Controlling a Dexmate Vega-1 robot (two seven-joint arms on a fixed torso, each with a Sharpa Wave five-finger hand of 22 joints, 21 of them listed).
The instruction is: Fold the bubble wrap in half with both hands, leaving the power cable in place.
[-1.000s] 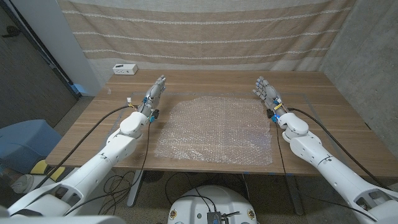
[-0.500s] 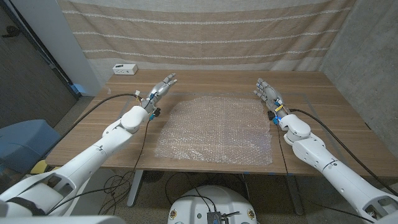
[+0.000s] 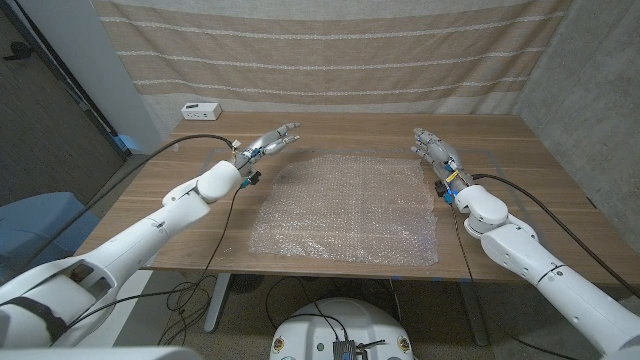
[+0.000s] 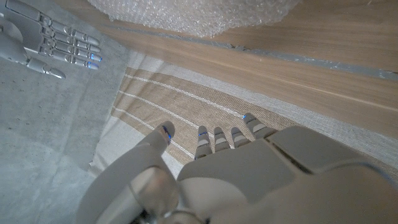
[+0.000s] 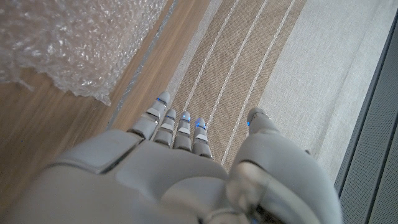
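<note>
Evidently the fold has not begun: the bubble wrap [image 3: 345,205] lies spread flat across the middle of the frame. The left hand [image 3: 270,141] hovers at its upper-left corner and the right hand [image 3: 434,150] at its upper-right, both released and holding nothing. Next, each hand needs to pinch its corner.
</note>
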